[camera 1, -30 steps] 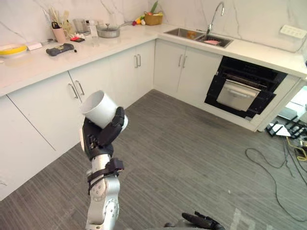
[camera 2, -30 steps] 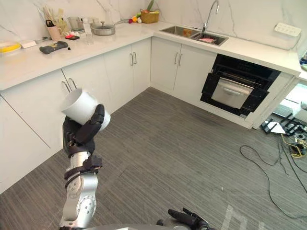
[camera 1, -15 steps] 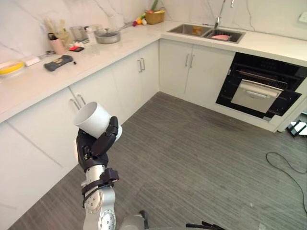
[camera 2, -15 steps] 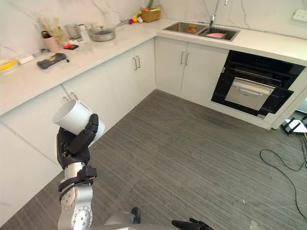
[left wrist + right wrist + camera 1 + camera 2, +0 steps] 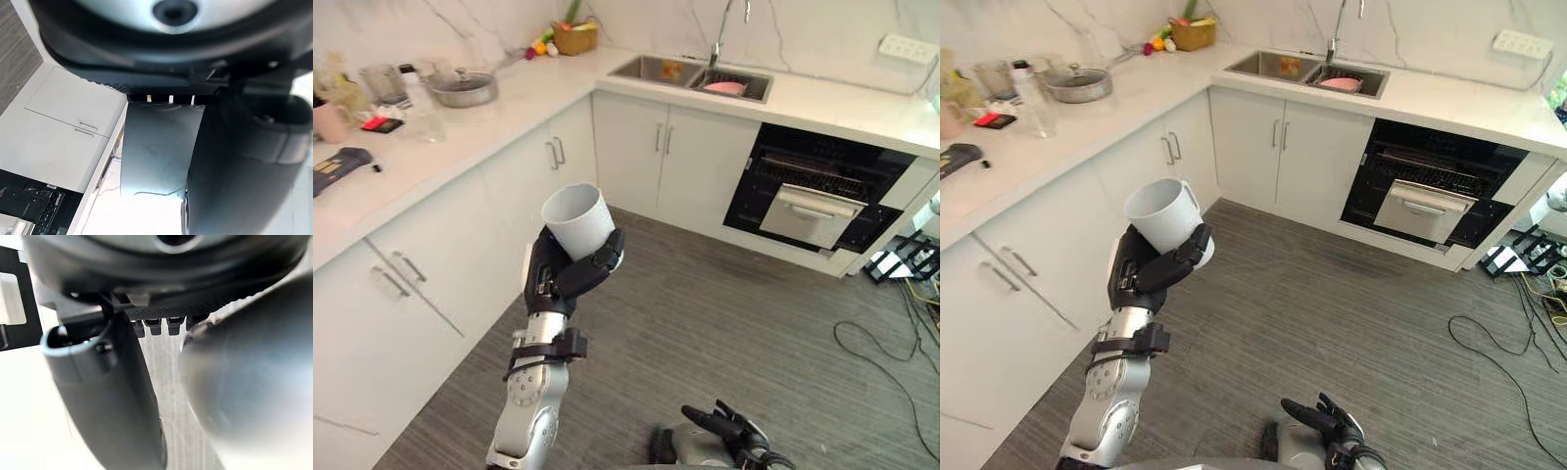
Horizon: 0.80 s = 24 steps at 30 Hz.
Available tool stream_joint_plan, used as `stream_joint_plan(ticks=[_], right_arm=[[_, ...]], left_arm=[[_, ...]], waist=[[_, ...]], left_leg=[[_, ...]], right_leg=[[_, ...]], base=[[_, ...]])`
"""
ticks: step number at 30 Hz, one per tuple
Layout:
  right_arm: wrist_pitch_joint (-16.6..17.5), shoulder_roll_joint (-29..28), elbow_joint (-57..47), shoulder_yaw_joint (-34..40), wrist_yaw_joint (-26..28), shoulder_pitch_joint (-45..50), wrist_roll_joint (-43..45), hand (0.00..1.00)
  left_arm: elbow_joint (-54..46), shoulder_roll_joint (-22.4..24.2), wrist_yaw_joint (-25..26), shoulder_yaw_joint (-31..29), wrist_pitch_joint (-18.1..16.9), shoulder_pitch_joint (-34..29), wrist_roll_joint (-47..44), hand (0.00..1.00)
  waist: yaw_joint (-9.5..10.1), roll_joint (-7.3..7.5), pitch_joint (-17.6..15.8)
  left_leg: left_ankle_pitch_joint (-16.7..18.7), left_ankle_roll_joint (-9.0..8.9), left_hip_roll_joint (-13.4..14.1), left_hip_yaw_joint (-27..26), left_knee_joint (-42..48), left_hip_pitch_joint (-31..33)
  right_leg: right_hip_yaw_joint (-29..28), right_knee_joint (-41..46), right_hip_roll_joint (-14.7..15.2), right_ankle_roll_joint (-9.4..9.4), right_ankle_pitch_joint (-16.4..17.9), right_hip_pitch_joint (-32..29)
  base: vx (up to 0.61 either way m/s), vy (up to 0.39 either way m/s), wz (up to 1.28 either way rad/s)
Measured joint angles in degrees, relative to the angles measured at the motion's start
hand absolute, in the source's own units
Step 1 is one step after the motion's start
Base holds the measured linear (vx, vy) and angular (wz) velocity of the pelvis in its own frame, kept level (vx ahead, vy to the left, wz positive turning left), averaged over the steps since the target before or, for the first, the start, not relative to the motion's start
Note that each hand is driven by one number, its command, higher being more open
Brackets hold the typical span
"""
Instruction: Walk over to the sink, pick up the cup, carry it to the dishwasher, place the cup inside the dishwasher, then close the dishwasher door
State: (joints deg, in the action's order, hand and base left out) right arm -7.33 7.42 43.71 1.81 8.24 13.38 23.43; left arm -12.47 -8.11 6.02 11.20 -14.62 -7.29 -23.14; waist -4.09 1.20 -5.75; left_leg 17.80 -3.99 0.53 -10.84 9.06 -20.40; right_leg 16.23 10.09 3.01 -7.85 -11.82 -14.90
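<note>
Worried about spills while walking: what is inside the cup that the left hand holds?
The cup in the left hand shows a bare pale inner wall below its rim; its bottom is hidden by its own side.

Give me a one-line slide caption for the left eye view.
Left hand grips a white cup, mouth up, with the dishwasher ahead beside the sink.

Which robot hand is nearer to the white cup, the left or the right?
Left. The left robot hand is curled round the white cup; the right robot hand sits low, well apart from it.
</note>
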Motion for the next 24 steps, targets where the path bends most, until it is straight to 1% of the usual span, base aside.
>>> stream_joint_plan(ticks=[1, 2, 3, 4, 5, 6, 7, 8, 9, 10, 11, 12, 13, 14, 15, 16, 17, 18, 19, 20, 21, 22, 23, 24], right_arm=[[-0.6, 1.2, 0.8, 0.8, 0.2, -1.2, 0.1, 1.0], [-0.9, 1.9, 0.4, 1.2, 0.3, -2.6, -0.5, 1.0], [-1.2, 1.8, 0.4, 1.0, 0.4, -3.3, -0.6, 1.0], [-1.5, 1.4, 0.4, 1.1, 0.5, -3.5, -0.6, 1.0], [-1.8, 1.6, 0.3, 1.0, 0.3, -3.9, -1.2, 1.0], [-2.1, 2.4, -0.5, 1.4, 0.5, -3.1, -1.1, 1.0], [-2.2, 2.4, -1.1, 1.3, 0.4, -2.1, -1.2, 1.0], [-2.5, 3.4, -2.3, 1.4, 0.1, -1.2, -1.6, 1.0], [-2.5, 4.1, -4.0, 1.2, -0.8, -0.2, -2.4, 1.0], [-2.4, 4.1, -4.6, 1.2, -1.1, 0.0, -2.4, 1.0], [-2.5, 4.0, -4.7, 1.0, -1.7, 0.0, -2.6, 1.0], [-2.4, 3.9, -4.7, 0.2, -2.7, 0.0, -2.7, 1.0], [-2.3, 3.8, -4.7, -0.2, -3.4, 0.0, -2.6, 1.0], [-1.9, 3.5, -4.7, -0.2, -4.2, -0.3, -2.6, 1.0], [-1.6, 3.6, -4.6, -0.1, -4.8, -1.5, -2.6, 1.0], [-1.3, 4.1, -4.3, 0.1, -5.8, -3.6, -2.7, 1.0], [-0.2, 4.4, -3.6, 0.1, -5.7, -4.8, -2.7, 1.0], [0.8, 4.8, -2.8, 1.3, -5.3, -6.7, -2.3, 1.0], [1.9, 4.7, -1.8, 2.7, -4.2, -7.8, -2.3, 1.0], [3.3, 4.7, -1.3, 3.7, -3.1, -7.9, -2.4, 1.0], [6.2, 4.6, -0.4, 5.3, -1.7, -6.6, -3.3, 1.0], [8.9, 3.9, 0.7, 7.0, -1.1, -4.5, -3.4, 1.0], [9.9, 3.5, 1.2, 8.0, -0.9, -3.6, -3.4, 1.0], [12.5, 2.7, 2.9, 10.2, -0.4, -1.6, -3.4, 1.0]], left_arm=[[0.9, 1.6, 0.2, -0.1, 0.3, -0.4, 0.0, 0.0], [1.4, 2.5, 0.2, -0.1, 0.5, -0.6, 0.4, 0.0], [1.5, 2.7, 0.2, -0.1, 0.3, -0.6, 0.8, 0.0], [1.8, 2.7, 0.1, -0.1, 0.3, -0.7, 0.8, 0.0], [2.4, 2.7, 0.1, 0.0, 0.3, -1.0, 0.8, 0.0], [2.6, 3.2, 0.0, 0.1, -0.1, -1.5, 0.8, 0.0], [2.4, 3.3, 0.0, 0.1, -0.2, -2.0, 0.8, 0.0], [2.0, 4.6, 0.1, 0.0, -0.6, -3.5, 0.6, 0.0], [1.8, 6.0, 0.1, -0.8, -0.7, -6.2, 0.6, 0.0], [1.7, 6.0, 0.1, -0.7, -0.7, -6.7, 0.6, 0.0], [1.7, 5.8, 0.0, -0.5, -0.7, -7.0, 0.7, 0.0], [1.7, 5.9, -0.4, -0.6, -0.7, -7.5, 0.7, 0.0], [1.7, 5.9, -0.9, -0.7, -0.7, -7.8, 0.6, 0.0], [1.7, 5.8, -1.3, -0.9, -0.7, -7.8, 0.6, 0.0], [1.6, 5.8, -1.6, -1.2, -0.9, -7.8, 0.6, 0.0], [1.5, 5.6, -1.7, -1.5, -1.0, -7.7, 0.6, 0.0], [1.5, 5.5, -1.8, -1.6, -1.1, -7.7, 0.6, 0.0], [1.0, 5.4, -1.8, -1.7, -1.3, -7.6, 0.6, 0.0], [0.7, 5.3, -1.6, -1.8, -1.3, -7.5, 0.6, 0.0], [0.7, 5.1, -1.3, -1.8, -1.3, -7.4, 0.6, 0.0], [1.2, 4.9, -1.2, -1.9, -1.3, -7.6, 0.6, 0.0], [1.7, 4.2, -1.4, -2.2, -1.4, -7.7, 0.4, 0.0], [1.9, 3.9, -1.5, -2.4, -1.3, -7.5, 0.3, 0.0], [1.9, 3.6, -2.2, -2.6, -1.3, -6.9, -0.4, 0.0]], waist=[[0.56, -3.55, -0.4], [0.32, -4.59, -0.9], [0.52, -4.63, -1.2], [0.75, -4.45, -1.3], [1.89, -5.28, -1.5], [1.5, -6.09, -2.3], [1.51, -5.23, -2.3], [1.88, -6.13, -2.8], [2.59, -8.08, -1.8], [2.7, -8.51, -1.9], [2.84, -8.06, -2.3], [3.09, -7.48, -2.6], [3.76, -7.32, -2.6], [4.61, -7.1, -2.7], [4.95, -6.8, -2.9], [4.88, -6.51, -3.0], [4.79, -6.4, -3.0], [4.81, -6.59, -2.8], [5.08, -6.56, -2.8], [5.12, -6.44, -2.9], [5.16, -6.13, -2.6], [5.12, -4.51, -1.7], [4.48, -3.49, -1.1], [3.94, -2.14, -0.9]], left_leg=[[1.6, 0.51, 2.5, -0.7, 0.9, -0.6], [2.0, 0.47, 3.7, -0.7, 3.2, -0.3], [1.8, 0.37, 4.4, -0.6, 4.9, -0.3], [1.6, 0.52, 4.9, -0.6, 6.6, -0.1], [0.5, 2.4, 7.4, -0.8, 11.4, 1.2], [0.2, 2.69, 9.5, -0.1, 20.4, 3.5], [-0.7, 2.66, 9.5, 0.0, 26.6, 5.0], [-7.5, 2.47, 11.9, 2.8, 40.8, 10.6], [-18.4, 2.21, 14.3, 4.0, 50.9, 17.0], [-18.5, 1.89, 14.9, 3.9, 55.3, 20.3], [-16.8, 2.81, 15.1, 3.5, 60.3, 25.1], [-13.9, 3.7, 14.9, 1.9, 61.9, 29.6], [-11.5, 3.56, 14.8, 0.5, 59.5, 32.0], [-8.9, 3.24, 14.3, -1.0, 53.7, 33.4], [-6.7, 2.95, 12.2, -2.5, 41.4, 33.9], [-7.1, 2.64, 8.7, -2.2, 24.5, 33.0], [-8.3, 2.29, 6.8, -1.1, 15.5, 32.5], [-13.4, 1.85, 4.1, 3.7, 1.4, 32.3], [-16.5, 0.94, 3.0, 6.6, -2.1, 33.1], [-18.4, 0.88, 2.5, 8.0, -3.2, 33.7], [-23.0, 2.47, 2.1, 8.8, -2.5, 33.0], [-27.0, 2.32, 0.7, 8.0, -1.4, 31.9], [-26.0, 3.47, -0.6, 7.3, -0.2, 31.6], [-22.3, 4.58, -1.5, 6.4, 3.1, 31.7]], right_leg=[[-0.1, 2.9, -2.4, 1.54, 0.7, -0.7], [-0.8, 6.7, -3.4, 0.84, 6.1, -1.9], [-0.6, 8.6, -4.1, 0.36, 9.0, -2.6], [-0.2, 9.1, -4.6, 0.5, 10.2, -2.4], [3.2, 9.9, -4.6, 2.72, 14.7, -1.0], [2.3, 22.8, -2.9, 0.5, 20.7, -1.2], [0.6, 25.6, -1.7, 2.45, 24.0, 0.5], [-1.0, 25.0, -3.7, 3.11, 29.4, 3.3], [-1.3, 21.6, -5.8, 2.9, 29.4, 5.9], [-1.3, 20.0, -6.2, 2.9, 29.4, 7.3], [-2.1, 17.9, -6.5, 2.86, 29.1, 9.5], [-3.3, 13.9, -6.9, 1.99, 27.7, 13.2], [-4.4, 11.0, -7.2, 1.36, 26.5, 15.8], [-5.9, 8.4, -7.3, 1.3, 26.0, 18.2], [-7.8, 6.2, -7.0, 1.6, 25.8, 20.7], [-10.0, 4.8, -6.2, 2.06, 26.0, 22.3], [-11.3, 4.2, -5.8, 2.42, 26.2, 22.9], [-14.0, 3.6, -5.7, 3.08, 26.5, 23.2], [-16.2, 3.6, -5.9, 3.87, 27.0, 23.6], [-17.9, 3.6, -5.9, 4.88, 27.6, 24.7], [-19.7, 3.8, -5.5, 6.61, 28.8, 26.6], [-20.7, 4.8, -3.6, 8.21, 30.6, 27.7], [-20.7, 5.7, -2.2, 8.55, 31.0, 27.8], [-20.2, 7.9, -0.8, 9.1, 30.8, 27.8]], base=[[0.46, -0.151, -0.31], [0.36, -0.155, -0.39], [0.33, -0.183, -0.21], [0.31, -0.236, -0.35], [0.36, -0.186, -0.23], [0.41, -0.136, -0.12], [0.5, -0.074, -0.04], [0.53, -0.096, -0.33], [0.52, -0.108, -0.46], [0.4, -0.094, -0.4], [0.38, -0.114, -0.25], [0.45, -0.149, -0.35], [0.45, -0.138, -0.52], [0.47, -0.091, -0.7], [0.56, -0.049, -0.85], [0.55, -0.02, -0.83], [0.54, 0.047, -0.97], [0.36, 0.078, -1.0], [0.49, 0.129, -1.11], [0.54, 0.174, -1.05], [0.67, 0.236, -0.95], [0.57, 0.204, -0.61], [0.57, 0.174, -0.24], [0.55, 0.142, -0.06]])
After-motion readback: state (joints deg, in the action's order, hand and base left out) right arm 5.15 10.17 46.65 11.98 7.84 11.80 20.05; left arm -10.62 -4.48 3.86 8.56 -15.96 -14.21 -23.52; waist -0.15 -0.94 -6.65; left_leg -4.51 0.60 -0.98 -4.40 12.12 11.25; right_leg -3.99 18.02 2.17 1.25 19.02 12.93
